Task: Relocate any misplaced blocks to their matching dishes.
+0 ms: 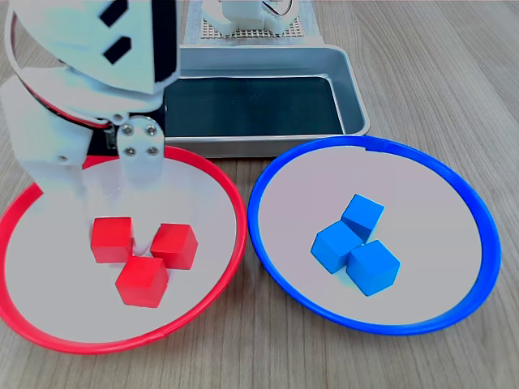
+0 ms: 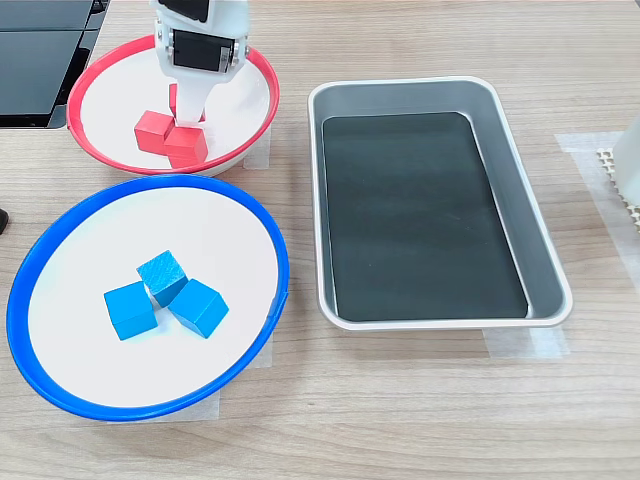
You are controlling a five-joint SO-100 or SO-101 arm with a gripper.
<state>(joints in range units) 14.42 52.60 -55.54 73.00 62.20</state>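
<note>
All three red cubes (image 1: 144, 255) lie in the red-rimmed dish (image 1: 231, 203), so sorting appears complete. The gripper (image 2: 187, 100) is down among them; whether it is released or clenched cannot be told.

Three red cubes (image 1: 143, 255) sit clustered, touching one another, inside the red-rimmed dish (image 1: 212, 279) on the first exterior view's left. Three blue cubes (image 1: 357, 245) huddle together, touching, near the middle of the blue-rimmed dish (image 1: 454, 194) on that first exterior view's right. The dishes lie just beside each other.
</note>
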